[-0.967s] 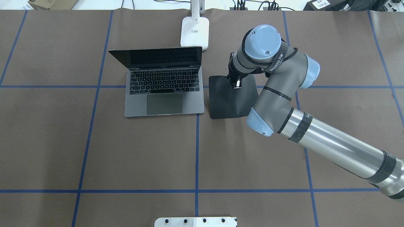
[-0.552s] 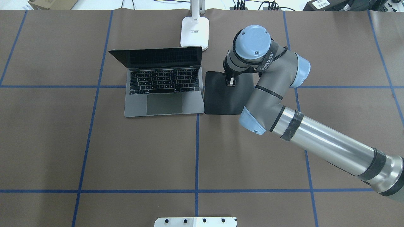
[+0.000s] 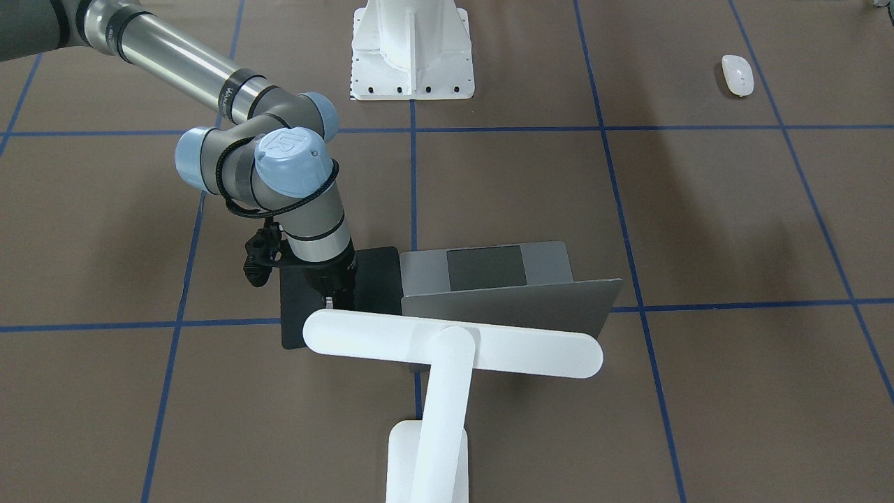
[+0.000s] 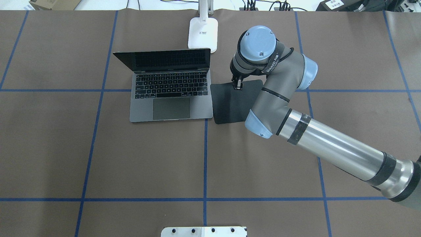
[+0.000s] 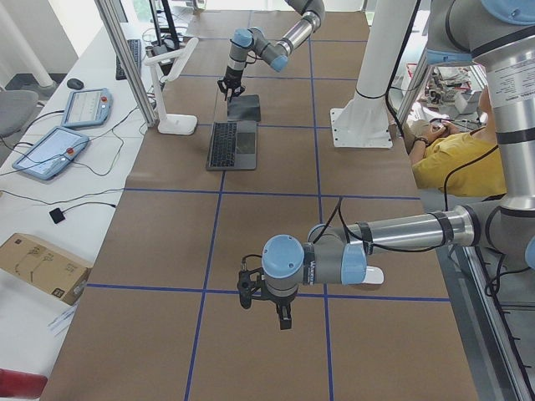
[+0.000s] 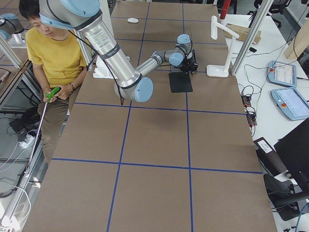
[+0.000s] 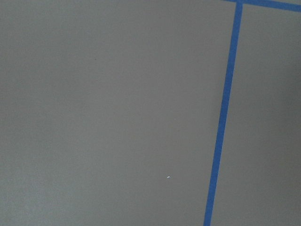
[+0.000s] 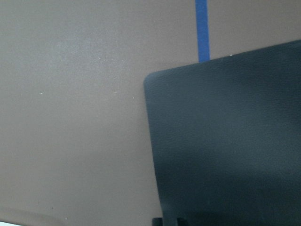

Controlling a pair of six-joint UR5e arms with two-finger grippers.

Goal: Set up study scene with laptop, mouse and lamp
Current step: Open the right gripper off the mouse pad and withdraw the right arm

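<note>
brown table (image 4: 98, 158) — one laptop (image 4: 171, 98), one lamp (image 4: 203, 34), one mouse (image 3: 737, 75), one pad (image 4: 230, 105) just released by right claw (image 4: 237, 86).

Black pad (image 4: 230, 105) is noted on the brown table (image 4: 131, 158), laid across a blue tape line (image 4: 49, 90). White pedestal (image 3: 412, 49) is mounted at one edge. A person (image 6: 50, 53) in yellow is seen alongside.

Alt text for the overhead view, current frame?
The right hand has just let go of the far edge of a black pad right beside the open laptop; the white lamp stands behind the laptop, all on a brown table with blue tape lines.
</note>
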